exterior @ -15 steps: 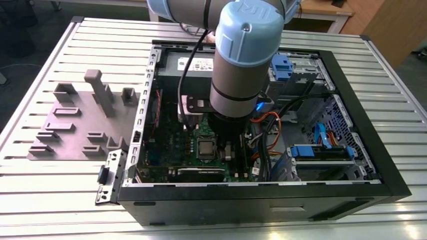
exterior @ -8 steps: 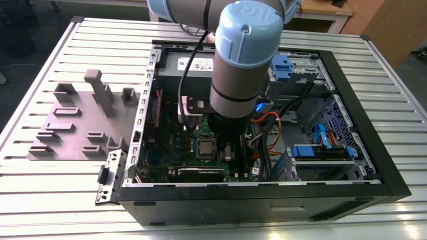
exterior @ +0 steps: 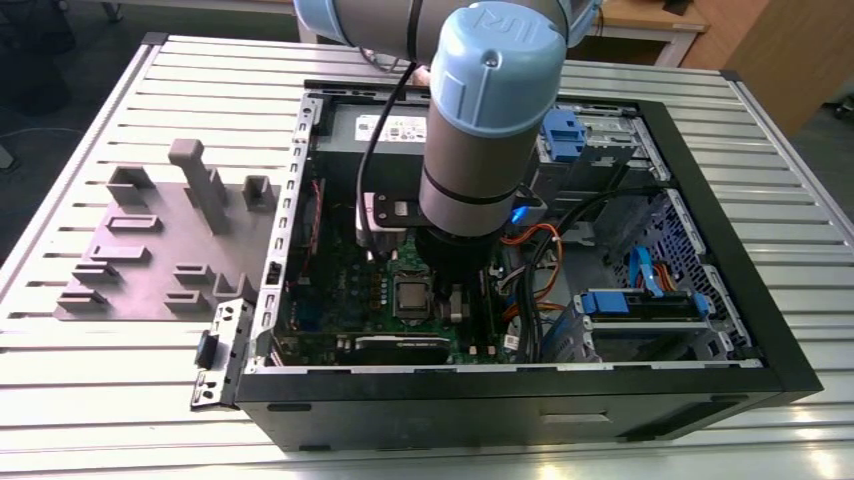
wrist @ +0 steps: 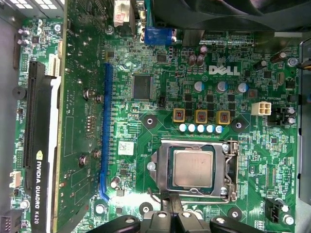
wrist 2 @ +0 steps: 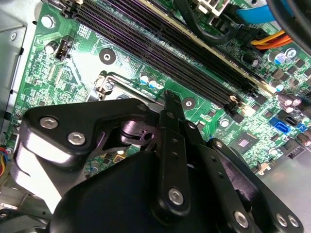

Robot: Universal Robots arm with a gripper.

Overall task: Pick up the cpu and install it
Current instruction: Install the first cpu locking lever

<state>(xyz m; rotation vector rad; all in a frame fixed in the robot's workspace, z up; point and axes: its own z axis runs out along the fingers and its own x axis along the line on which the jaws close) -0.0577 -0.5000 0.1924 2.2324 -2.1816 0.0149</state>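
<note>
The cpu (wrist: 193, 168), a small silvery-grey square, lies flat in the motherboard socket, inside the silver socket frame (wrist: 231, 170). In the exterior view the cpu (exterior: 411, 296) sits low in the open computer case, just to the exterior view's left of my arm's black tool. My gripper (wrist: 172, 217) hovers beside the socket's edge; its two dark fingers (wrist: 158, 219) are pressed together with nothing between them. In the second wrist view the gripper (wrist 2: 172, 99) ends in one narrow closed tip over the board, next to a corner of the socket frame (wrist 2: 108, 85).
A graphics card (wrist: 41, 160) stands in a slot beside the socket. Black memory slots (wrist 2: 160, 43) run along the other side. Orange and black cables (exterior: 537, 250) and blue drive bays (exterior: 641, 302) fill the case's right. A grey block fixture (exterior: 160, 240) lies outside the case wall (exterior: 287, 230).
</note>
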